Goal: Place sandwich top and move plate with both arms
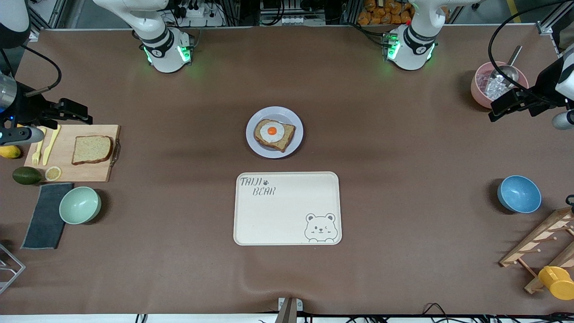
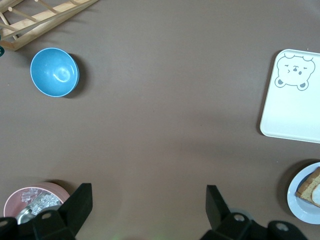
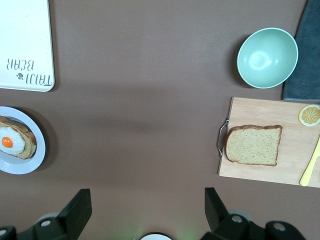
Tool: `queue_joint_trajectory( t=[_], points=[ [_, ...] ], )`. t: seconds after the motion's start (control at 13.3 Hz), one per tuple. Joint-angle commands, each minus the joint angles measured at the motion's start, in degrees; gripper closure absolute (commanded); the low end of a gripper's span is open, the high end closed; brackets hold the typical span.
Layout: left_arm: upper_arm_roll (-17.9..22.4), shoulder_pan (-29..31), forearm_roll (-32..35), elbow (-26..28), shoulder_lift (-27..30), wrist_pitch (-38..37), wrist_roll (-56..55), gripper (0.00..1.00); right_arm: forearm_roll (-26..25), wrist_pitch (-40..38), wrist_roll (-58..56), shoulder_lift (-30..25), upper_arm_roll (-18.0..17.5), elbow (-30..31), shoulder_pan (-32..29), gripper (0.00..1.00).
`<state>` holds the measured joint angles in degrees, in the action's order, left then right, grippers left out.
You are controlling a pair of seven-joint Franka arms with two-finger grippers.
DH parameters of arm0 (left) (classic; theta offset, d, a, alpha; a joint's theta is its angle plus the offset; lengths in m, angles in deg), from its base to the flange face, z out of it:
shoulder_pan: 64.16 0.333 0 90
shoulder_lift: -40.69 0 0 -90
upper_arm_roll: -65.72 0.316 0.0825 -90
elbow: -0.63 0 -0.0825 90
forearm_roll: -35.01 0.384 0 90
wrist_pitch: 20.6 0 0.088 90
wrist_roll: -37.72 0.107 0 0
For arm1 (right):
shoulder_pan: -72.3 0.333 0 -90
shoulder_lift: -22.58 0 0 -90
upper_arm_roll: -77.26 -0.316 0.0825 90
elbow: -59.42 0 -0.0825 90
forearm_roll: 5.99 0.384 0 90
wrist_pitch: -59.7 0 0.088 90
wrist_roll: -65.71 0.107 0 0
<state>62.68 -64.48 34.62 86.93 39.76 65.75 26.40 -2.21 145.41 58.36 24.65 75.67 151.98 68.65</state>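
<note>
a: sandwich top point(image 1: 92, 150) — where's it sitting?

b: flat on the wooden cutting board point(image 1: 74, 170) at the right arm's end of the counter point(image 1: 403, 148), nothing on it. a yellow fork point(image 1: 37, 148) and knife point(image 1: 51, 144) lie on that board too, with a lemon slice point(image 1: 53, 173) nearer the front camera than the bread.

a: go near to far for me.

b: nearest is the cream tray point(image 1: 287, 208) with the bear drawing, mid-counter. toward the right arm's end at about that depth, a mint bowl point(image 1: 80, 205) beside a dark cloth point(image 1: 45, 215); toward the left arm's end, a blue bowl point(image 1: 519, 194) and a wooden rack point(image 1: 538, 244) with a yellow cup point(image 1: 557, 281). an avocado point(image 1: 26, 175) and a lemon point(image 1: 9, 151) lie just off the board's edge.

a: and the plate?

b: the plate point(image 1: 274, 132) is farther from the camera than the tray, close to it but apart. it carries the bread slice with the fried egg point(image 1: 272, 132).

a: claws?

b: right claw point(image 3: 145, 210) hangs over the counter just beside the board, jaws wide, holding nothing. left claw point(image 2: 150, 210) hangs by the pink bowl point(image 1: 486, 85) of ice with its metal scoop point(image 1: 509, 67), jaws wide too, empty. both are well apart from the plate.
</note>
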Motion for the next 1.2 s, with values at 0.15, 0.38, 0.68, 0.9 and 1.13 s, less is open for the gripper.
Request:
queue_joint_trajectory(
  t=[0.15, 0.38, 0.68, 0.9, 1.13],
  points=[
    [0.0, -0.3, 1.5, -1.2, -0.3, -1.1, 0.6, 0.0, -0.7, 0.2, -0.1, 0.0, -0.3, -0.1, -0.4, 0.0],
    [-0.1, 0.4, 2.9, -1.1, -0.4, -1.2, 0.9, 0.0, -0.7, 0.3, -0.1, 0.2, -0.3, 0.1, -0.6, 0.0],
    [-0.2, 0.0, 2.2, -0.5, -0.4, -1.1, 0.9, 0.0, -1.9, 0.7, -0.1, 0.6, -0.3, 0.1, -0.6, 0.0],
    [-0.2, 0.1, 1.1, 0.2, -0.7, -0.8, 1.0, 0.0, -2.0, 1.4, -3.5, 1.2, -0.3, 0.7, -2.3, 0.0],
    [-0.2, -0.3, 1.1, 0.3, -2.4, 0.4, 1.0, 0.0, -3.3, 1.9, -4.0, 1.3, -0.3, 1.1, -2.5, 0.0]
  ],
)
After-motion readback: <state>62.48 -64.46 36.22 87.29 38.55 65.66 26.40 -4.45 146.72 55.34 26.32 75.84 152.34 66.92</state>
